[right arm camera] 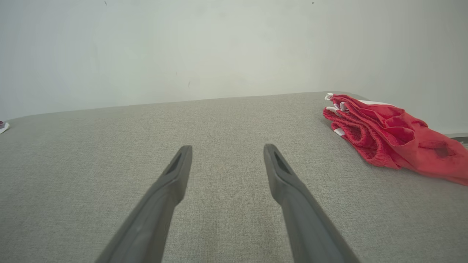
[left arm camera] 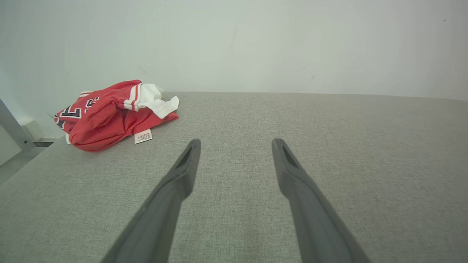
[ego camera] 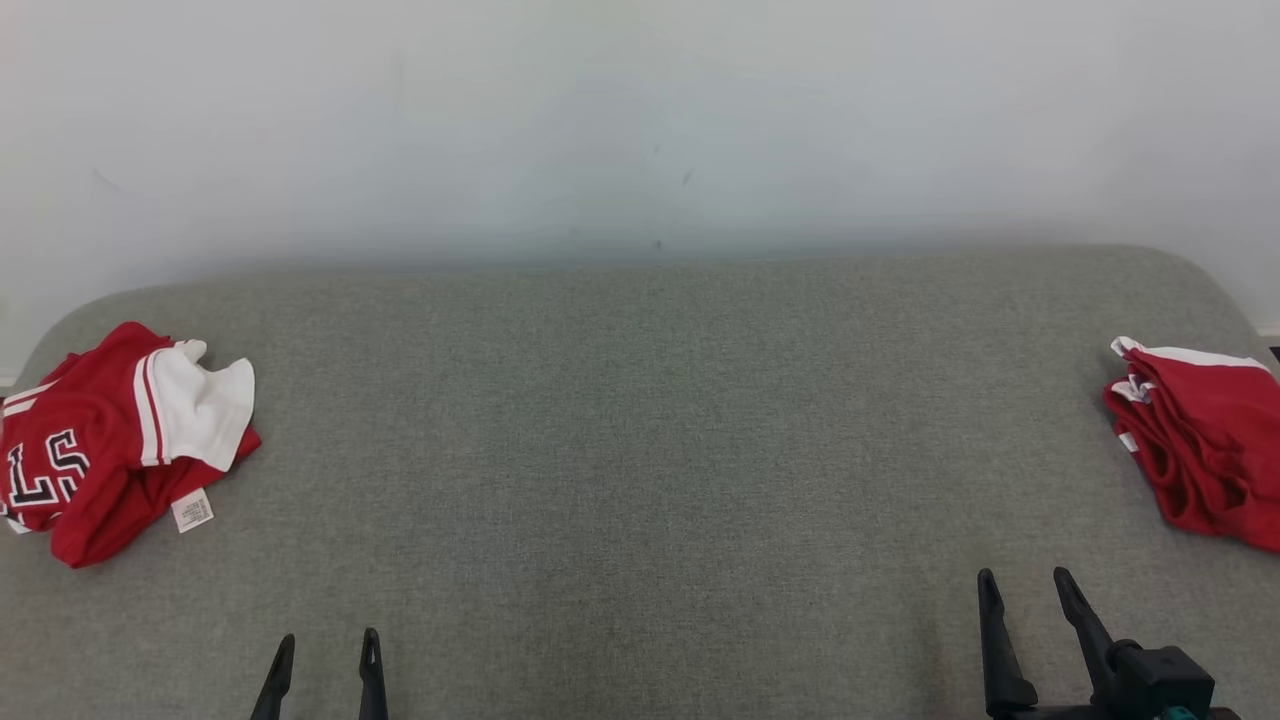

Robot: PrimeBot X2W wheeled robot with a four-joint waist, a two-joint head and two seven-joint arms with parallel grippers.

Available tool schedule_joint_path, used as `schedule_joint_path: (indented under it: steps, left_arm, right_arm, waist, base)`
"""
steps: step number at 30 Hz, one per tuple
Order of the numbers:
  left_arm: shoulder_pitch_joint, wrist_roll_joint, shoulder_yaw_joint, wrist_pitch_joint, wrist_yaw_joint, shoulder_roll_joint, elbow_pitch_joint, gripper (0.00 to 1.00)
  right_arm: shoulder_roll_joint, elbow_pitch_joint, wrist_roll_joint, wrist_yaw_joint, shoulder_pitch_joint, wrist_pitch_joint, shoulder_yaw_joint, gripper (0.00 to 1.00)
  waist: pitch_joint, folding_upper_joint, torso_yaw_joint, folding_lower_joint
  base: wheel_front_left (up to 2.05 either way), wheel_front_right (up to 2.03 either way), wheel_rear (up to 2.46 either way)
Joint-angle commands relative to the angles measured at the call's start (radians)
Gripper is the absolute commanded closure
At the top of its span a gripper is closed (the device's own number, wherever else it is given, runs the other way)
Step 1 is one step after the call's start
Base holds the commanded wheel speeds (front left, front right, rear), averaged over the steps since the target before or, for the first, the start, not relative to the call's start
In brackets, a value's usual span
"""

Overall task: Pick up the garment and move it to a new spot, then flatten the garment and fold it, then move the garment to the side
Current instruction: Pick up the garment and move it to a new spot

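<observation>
A crumpled red garment [ego camera: 110, 445] with white sleeves, dark lettering and a small white tag lies in a heap at the far left of the grey surface [ego camera: 640, 430]. The left wrist view has this garment [left arm camera: 109, 115] up and to the left of my fingers. My left gripper [ego camera: 327, 642] stands open at the lower left, well apart from the heap, with nothing between its fingers. My right gripper [ego camera: 1026, 578] stands open at the lower right, also empty. In the wrist views the left gripper [left arm camera: 236, 144] and right gripper [right arm camera: 226, 149] both hover over bare fabric.
A second red garment [ego camera: 1205, 440] with white trim lies bunched at the far right edge, also seen as a red pile [right arm camera: 391, 137] in the right wrist view. A pale wall [ego camera: 640, 120] runs behind the surface. A metal leg [left arm camera: 12, 128] stands beyond the left edge.
</observation>
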Motion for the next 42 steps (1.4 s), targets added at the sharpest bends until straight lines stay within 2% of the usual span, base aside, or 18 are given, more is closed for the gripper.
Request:
schedule_joint_path:
  steps: [1,6,11,29,36,42]
  left_arm:
    - [-0.01,0.006,0.0,-0.003,-0.001,-0.002,0.0,0.0]
    - [-0.009,0.008,0.006,-0.003,0.004,-0.002,-0.003,0.0]
    - [-0.012,0.009,0.018,-0.003,0.001,-0.002,-0.004,0.0]
    - [0.016,0.024,0.042,-0.003,0.0,-0.002,-0.02,0.0]
    - [0.016,0.028,0.053,-0.003,0.0,-0.001,-0.026,0.0]
    - [0.038,0.012,0.075,-0.003,0.015,-0.001,-0.049,0.0]
  right_arm:
    - [0.005,0.0,0.005,-0.003,-0.007,-0.006,0.002,0.0]
    - [0.005,-0.002,0.006,-0.003,-0.002,-0.01,0.002,0.0]
    - [0.004,-0.01,0.003,-0.003,0.002,-0.007,0.007,0.0]
    - [0.007,-0.024,0.0,-0.003,-0.002,0.008,0.065,0.0]
    - [0.006,-0.018,0.008,-0.003,-0.008,0.008,0.094,0.0]
    - [-0.009,-0.009,0.01,-0.003,-0.047,0.02,0.141,0.0]
  waist:
    - [0.0,-0.0001,0.006,0.0]
    - [-0.001,-0.0001,0.024,0.0]
    - [-0.002,-0.0001,0.074,0.0]
    - [0.009,-0.0001,0.404,0.0]
    - [0.014,-0.0001,0.507,0.0]
    - [0.033,-0.0001,0.522,0.0]
  base:
    - [0.0,0.0,0.0]
    - [0.0,0.0,0.0]
    - [0.0,0.0,0.0]
    - [0.0,0.0,0.0]
    - [0.0,0.0,0.0]
    - [0.0,0.0,0.0]
